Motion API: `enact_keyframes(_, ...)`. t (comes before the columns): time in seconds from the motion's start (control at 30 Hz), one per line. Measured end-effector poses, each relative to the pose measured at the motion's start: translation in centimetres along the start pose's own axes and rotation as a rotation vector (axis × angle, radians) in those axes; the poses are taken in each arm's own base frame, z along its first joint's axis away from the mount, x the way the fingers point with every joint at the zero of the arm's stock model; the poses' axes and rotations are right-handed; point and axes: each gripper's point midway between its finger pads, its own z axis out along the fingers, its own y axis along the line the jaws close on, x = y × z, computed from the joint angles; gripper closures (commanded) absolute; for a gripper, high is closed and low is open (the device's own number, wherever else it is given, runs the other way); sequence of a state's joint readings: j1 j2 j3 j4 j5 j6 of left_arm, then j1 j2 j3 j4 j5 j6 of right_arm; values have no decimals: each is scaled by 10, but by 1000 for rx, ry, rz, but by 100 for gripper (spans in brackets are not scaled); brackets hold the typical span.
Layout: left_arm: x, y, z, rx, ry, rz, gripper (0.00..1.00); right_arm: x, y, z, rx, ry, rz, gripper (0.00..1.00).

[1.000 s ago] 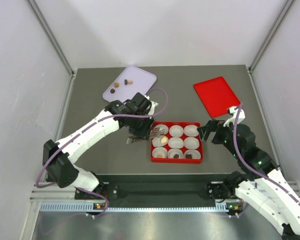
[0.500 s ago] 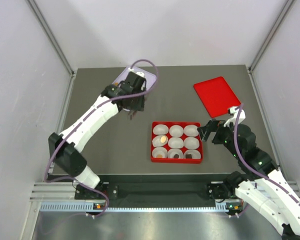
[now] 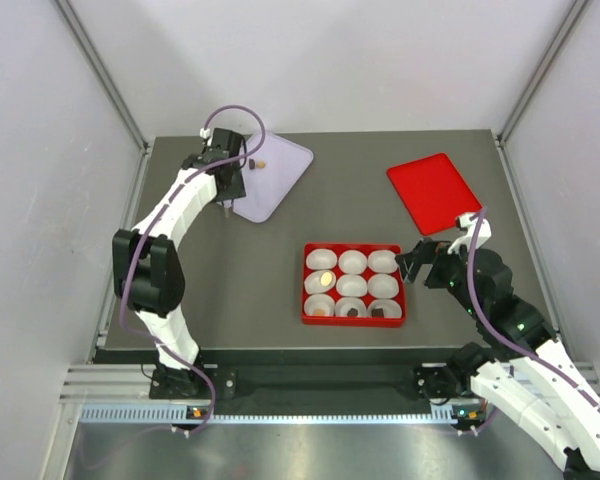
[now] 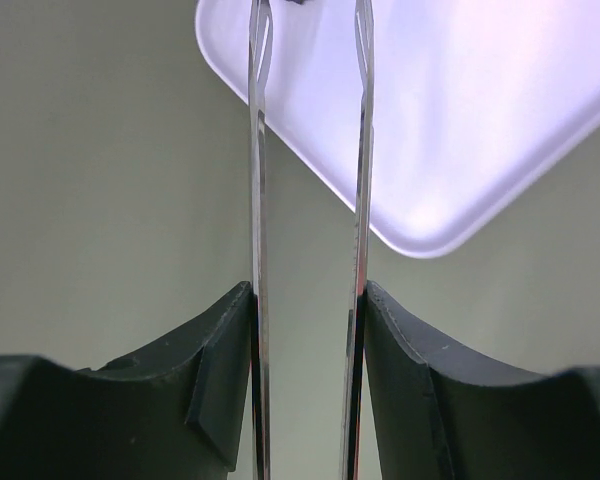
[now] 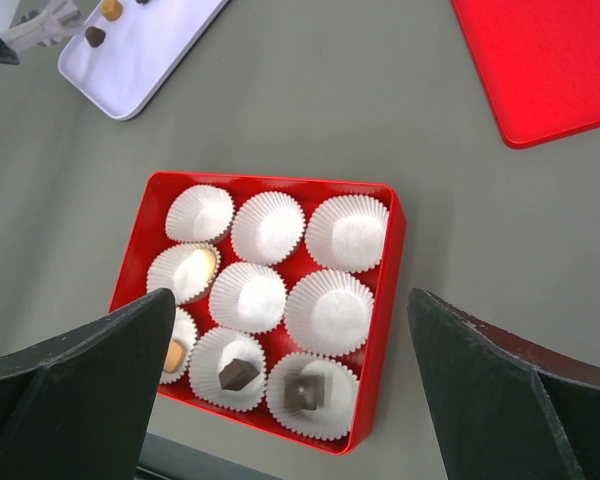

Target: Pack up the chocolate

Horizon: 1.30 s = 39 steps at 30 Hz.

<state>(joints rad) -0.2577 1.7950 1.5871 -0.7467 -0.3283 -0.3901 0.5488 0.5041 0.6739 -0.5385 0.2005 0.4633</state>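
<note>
My left gripper (image 3: 229, 182) is shut on thin metal tongs (image 4: 258, 200) and hovers at the left edge of the lavender tray (image 3: 275, 180). The tong arms stand apart with nothing between them, their tips near a dark chocolate (image 4: 295, 3). A dark piece (image 3: 250, 162) and a tan piece (image 3: 263, 163) lie on the tray. The red box (image 3: 305, 285) holds nine white cups; two tan chocolates (image 5: 202, 268) (image 5: 170, 355) and two dark ones (image 5: 237, 375) (image 5: 302, 388) sit in cups. My right gripper (image 5: 290, 295) is open and empty above the box.
A flat red lid (image 3: 435, 192) lies at the back right of the grey table. The box's other cups (image 5: 347, 232) hold nothing. Grey walls close in the table at the left, back and right.
My left arm has swung with the tongs from over the red box back-left to the lavender tray. A tan piece now lies in the middle-left cup. The right arm has not moved.
</note>
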Motion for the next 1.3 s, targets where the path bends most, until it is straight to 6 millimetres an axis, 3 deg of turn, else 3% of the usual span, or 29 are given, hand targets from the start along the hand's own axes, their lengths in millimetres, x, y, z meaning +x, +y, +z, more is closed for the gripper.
enact_keyframes(0.17,4,8,25,-5,35,13,50,-1,-3,0,13,-5,-16,0)
enact_keyframes(0.4,4,6,34,13,41,28,50,-1,-5,1,22,-5,-29,0)
enact_keyframes(0.67,9,20,57,-21,77,17,50,-1,-7,2,31,-3,-46,0)
enact_keyframes(0.93,-2,18,65,-6,68,18,50,2,-9,6,45,12,-59,0)
enact_keyframes(1.3,4,11,75,31,97,52,53,5,-10,9,55,25,-63,0)
